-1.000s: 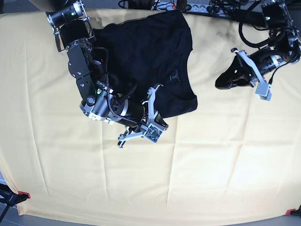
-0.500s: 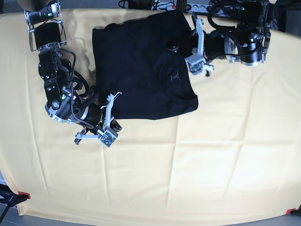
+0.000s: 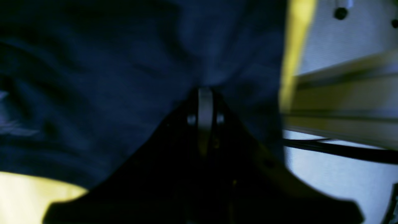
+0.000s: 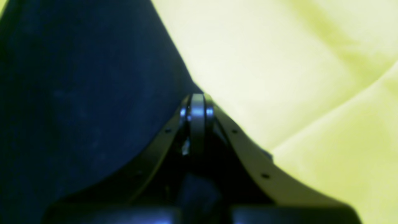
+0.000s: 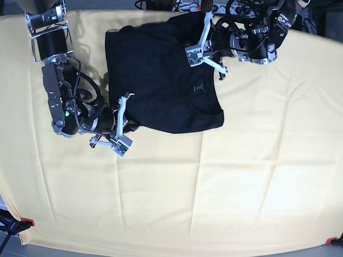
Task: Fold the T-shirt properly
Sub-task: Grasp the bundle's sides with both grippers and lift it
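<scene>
The dark navy T-shirt lies flattened at the back middle of the pale yellow table cloth, its neckline tag facing up. My left gripper lies on the shirt's upper right part. In the left wrist view its jaws are together, pinching puckered shirt cloth. My right gripper is at the shirt's lower left corner. In the right wrist view its jaws are together, right at the shirt's edge.
A power strip and cables lie along the table's back edge. Red clamps hold the cloth at the front left corner and front right corner. The table cloth's edge runs behind the left gripper.
My left arm has swung in from the right onto the shirt's upper right part. My right gripper has slid left along the shirt's lower edge to its left corner.
</scene>
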